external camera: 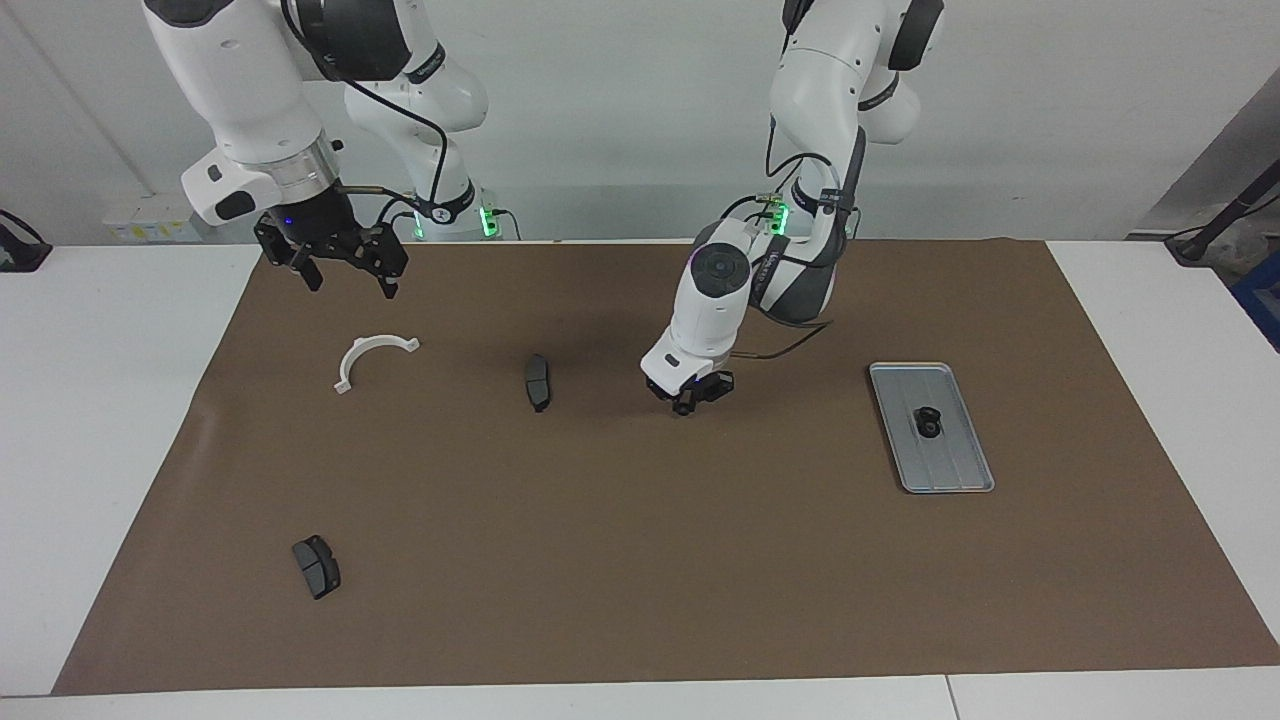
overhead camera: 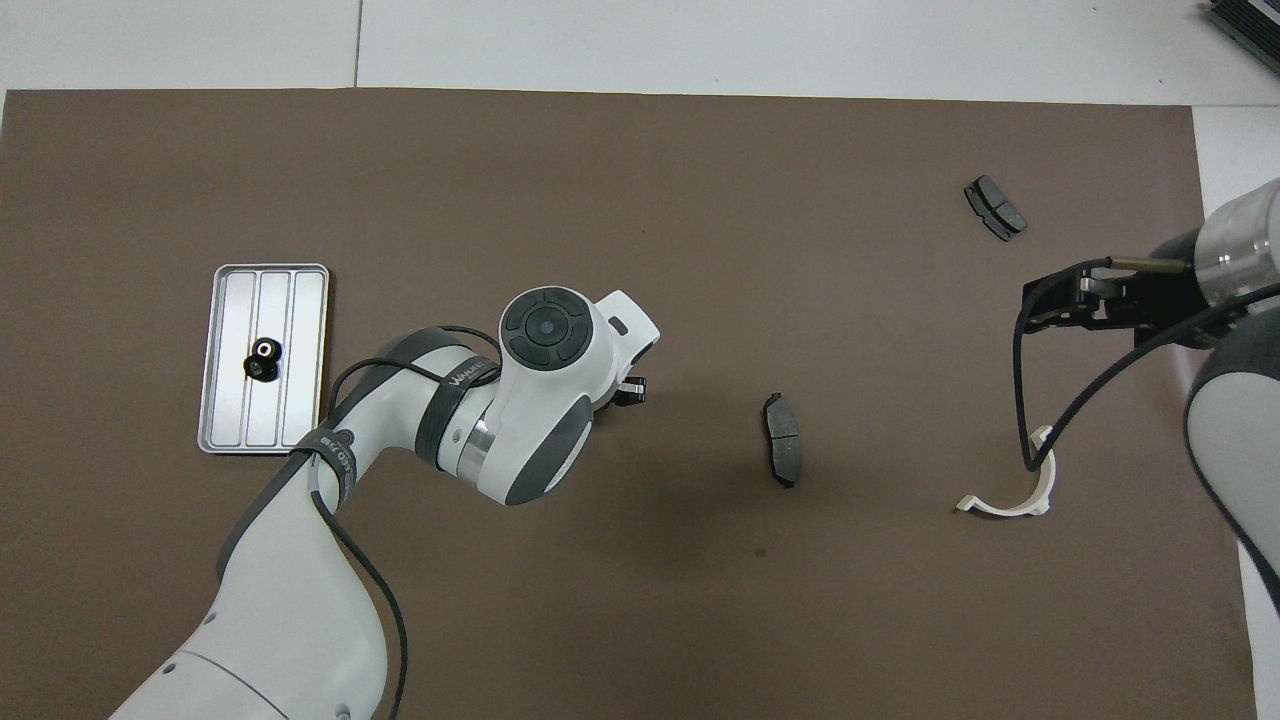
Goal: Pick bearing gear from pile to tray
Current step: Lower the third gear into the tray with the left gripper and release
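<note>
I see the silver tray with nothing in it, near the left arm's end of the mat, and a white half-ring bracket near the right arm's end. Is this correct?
Not fully. The tray is not empty: a small black gear already lies in it, as the overhead view shows. The rest is right: the tray sits toward the left arm's end and the white half-ring bracket toward the right arm's end.

Brake pads: two [external camera: 537, 382] [external camera: 317, 566]
White half-ring bracket: one [external camera: 371, 358]
Metal tray: one [external camera: 955, 470]
Black gears in tray: one [external camera: 928, 421]
Brown mat: one [external camera: 640, 560]
</note>
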You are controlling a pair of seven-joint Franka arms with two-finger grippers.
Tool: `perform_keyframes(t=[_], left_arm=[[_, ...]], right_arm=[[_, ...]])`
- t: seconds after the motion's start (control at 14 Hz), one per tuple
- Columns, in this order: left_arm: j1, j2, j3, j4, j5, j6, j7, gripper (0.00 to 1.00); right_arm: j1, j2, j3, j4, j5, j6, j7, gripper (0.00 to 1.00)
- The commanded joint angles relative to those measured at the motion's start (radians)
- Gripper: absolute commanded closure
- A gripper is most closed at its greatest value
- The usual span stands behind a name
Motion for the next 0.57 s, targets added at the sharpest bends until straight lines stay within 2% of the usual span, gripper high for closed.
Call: perform_keyframes(t=[0.0, 0.28, 0.5], left_arm=[[0.125, -0.005, -0.002, 0.056, -0.003, -0.085, 0.033, 1.00], [0.382, -0.010, -0.002, 0.047, -0.005, -0.123, 0.261, 1.00], [0.516, -0.008, -0.002, 0.041, -0.005, -0.123, 0.430, 1.00]], right_arm=[[-0.008, -0.014, 0.002, -0.005, 0.019, -0.011, -0.028, 0.00], [-0.008, -0.014, 0.002, -0.005, 0.019, -0.011, -0.028, 0.00], [-0.008, -0.014, 0.002, -0.005, 0.019, -0.011, -0.028, 0.00]])
